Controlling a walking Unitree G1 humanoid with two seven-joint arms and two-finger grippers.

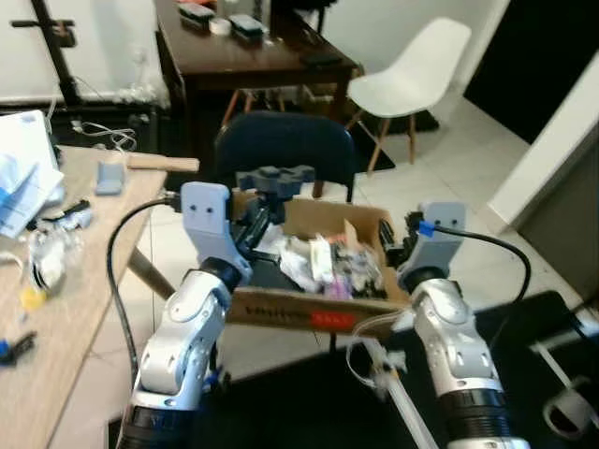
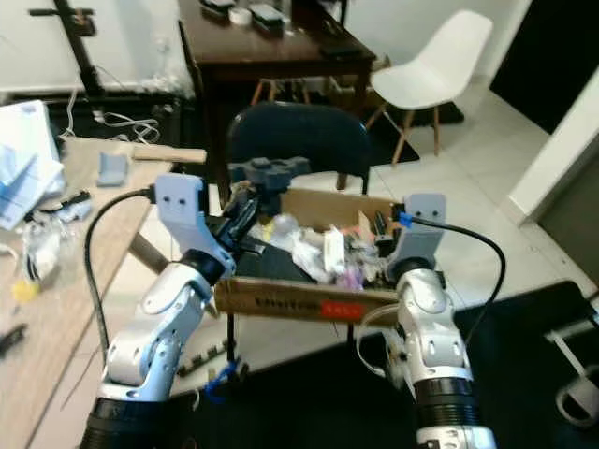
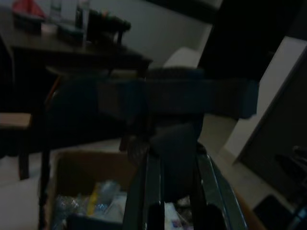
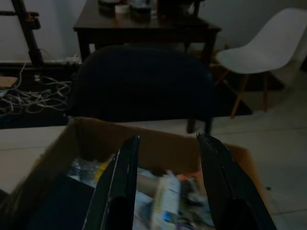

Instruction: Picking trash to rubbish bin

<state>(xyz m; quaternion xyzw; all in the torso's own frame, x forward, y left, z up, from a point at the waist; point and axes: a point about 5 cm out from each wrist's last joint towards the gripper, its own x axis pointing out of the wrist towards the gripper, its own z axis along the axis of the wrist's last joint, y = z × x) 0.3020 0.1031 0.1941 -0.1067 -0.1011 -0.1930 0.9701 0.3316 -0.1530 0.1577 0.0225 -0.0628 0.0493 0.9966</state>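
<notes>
A cardboard box (image 1: 309,318) stuffed with crumpled wrappers and plastic trash (image 1: 318,262) rests on a dark chair. My left gripper (image 1: 265,213) hovers over the box's back left corner, shut on a dark blue-grey plastic piece (image 1: 276,178) that sticks up from its fingers. The left wrist view is dim, but that piece (image 3: 177,96) shows as a wide bar across the fingers (image 3: 148,191). My right gripper (image 4: 168,139) is open above the box's right side, nothing between its fingers (image 4: 124,182).
A dark chair back (image 1: 285,145) rises behind the box. A wooden table (image 1: 56,318) with clutter is on the left. Further back are a dark table (image 1: 253,51) and a white chair (image 1: 412,75). A black mat (image 1: 309,402) covers the near part of the floor.
</notes>
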